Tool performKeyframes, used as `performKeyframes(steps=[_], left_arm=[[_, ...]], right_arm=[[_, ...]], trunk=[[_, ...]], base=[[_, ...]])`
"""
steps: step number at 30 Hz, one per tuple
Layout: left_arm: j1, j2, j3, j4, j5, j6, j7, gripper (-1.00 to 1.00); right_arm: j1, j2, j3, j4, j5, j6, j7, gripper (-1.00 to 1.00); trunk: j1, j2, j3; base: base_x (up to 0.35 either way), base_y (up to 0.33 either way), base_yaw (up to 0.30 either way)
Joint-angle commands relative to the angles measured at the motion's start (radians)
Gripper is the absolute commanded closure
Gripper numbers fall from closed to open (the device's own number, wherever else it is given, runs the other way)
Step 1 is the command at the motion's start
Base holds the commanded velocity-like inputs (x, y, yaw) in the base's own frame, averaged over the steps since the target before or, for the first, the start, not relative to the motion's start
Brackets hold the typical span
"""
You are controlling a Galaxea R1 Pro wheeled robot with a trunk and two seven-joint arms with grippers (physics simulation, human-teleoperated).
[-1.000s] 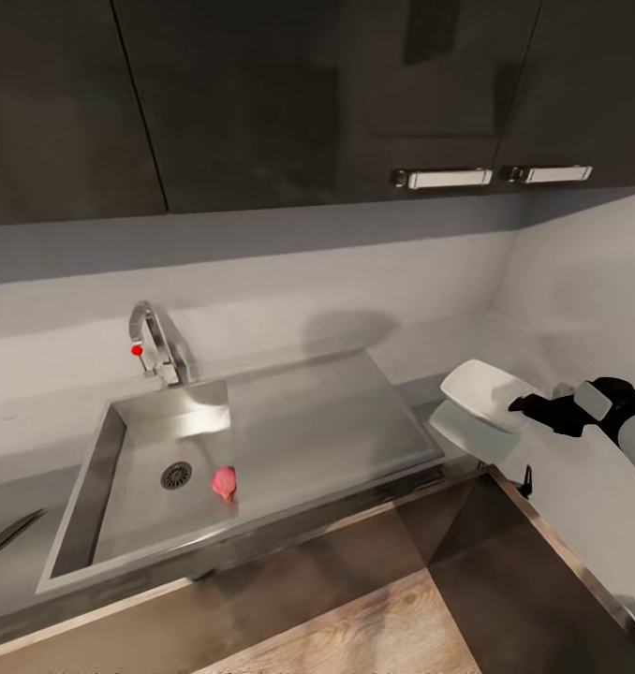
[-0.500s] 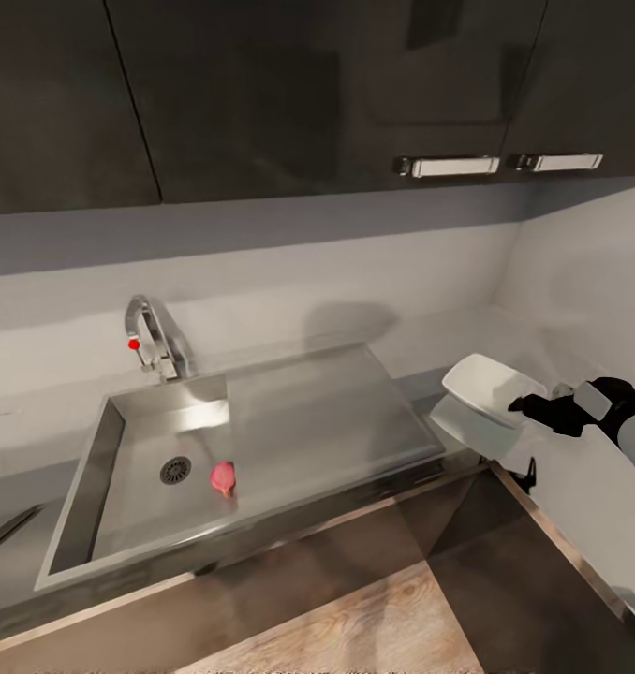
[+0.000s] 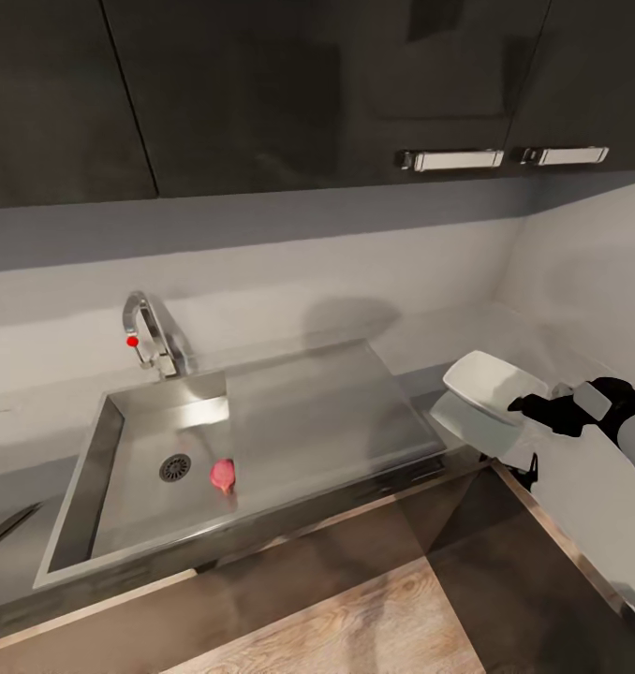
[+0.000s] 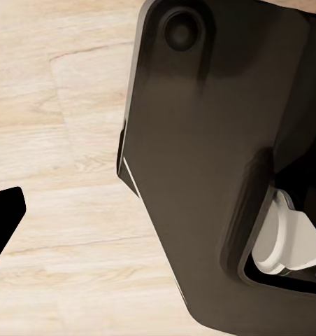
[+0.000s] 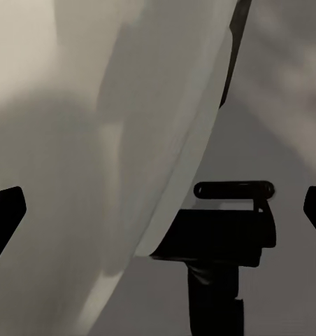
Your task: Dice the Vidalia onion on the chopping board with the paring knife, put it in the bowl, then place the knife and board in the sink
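Observation:
The Vidalia onion (image 3: 223, 476), pinkish-red, lies in the sink (image 3: 289, 421) just beside the round drain (image 3: 175, 466), below the chrome tap (image 3: 149, 337). To the right, over the countertop (image 3: 420, 360), the white bowl (image 3: 491, 382) looks tilted, with a pale patch under it. My right gripper (image 3: 519, 405) is at the bowl's near rim, and its fingers stand wide apart in the right wrist view, where the bowl (image 5: 130, 140) looms close between them. My left gripper (image 4: 158, 217) hangs open over the wooden floor (image 4: 53, 140). A dark slim blade (image 3: 8, 532) shows at the far left. The chopping board is out of view.
Dark wall cabinets (image 3: 308, 84) with two metal handles (image 3: 449, 159) hang above the grey backsplash. Dark base cabinets run under the worktop's metallic edge (image 3: 261, 548). Wooden floor (image 3: 336, 627) lies in front. My own dark base (image 4: 221, 161) is beside the left gripper.
The whole head view has shifted slightly, so the camera has moved. The onion, the sink and the bowl keep their places. The right gripper stays at the bowl's rim.

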Motion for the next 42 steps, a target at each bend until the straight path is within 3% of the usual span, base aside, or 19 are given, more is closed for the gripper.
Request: performKeyframes(steps=[1, 35, 36, 42], left_arm=[[0.000, 0.001, 0.000, -0.001, 0.004, -0.002, 0.000, -1.00], [0.000, 0.000, 0.000, -0.001, 0.004, -0.002, 0.000, -1.00], [0.001, 0.000, 0.000, -0.002, 0.004, -0.002, 0.000, -1.00], [0.000, 0.000, 0.000, -0.002, 0.004, -0.002, 0.000, -1.00]], right_arm=[[-0.001, 0.000, 0.003, -0.001, -0.003, 0.005, 0.003, -1.00], [-0.001, 0.000, 0.004, -0.001, -0.003, 0.005, 0.003, -1.00], [-0.001, 0.000, 0.004, -0.001, -0.003, 0.005, 0.003, 1.00], [-0.001, 0.000, 0.003, -0.001, -0.003, 0.005, 0.003, 1.00]], trunk=[[0.001, -0.002, -0.002], [0.001, -0.002, -0.012], [0.001, -0.002, -0.012], [0.001, -0.002, -0.012]], base=[[0.000, 0.000, 0.000], [0.000, 0.000, 0.000], [0.000, 0.000, 0.000], [0.000, 0.000, 0.000]])
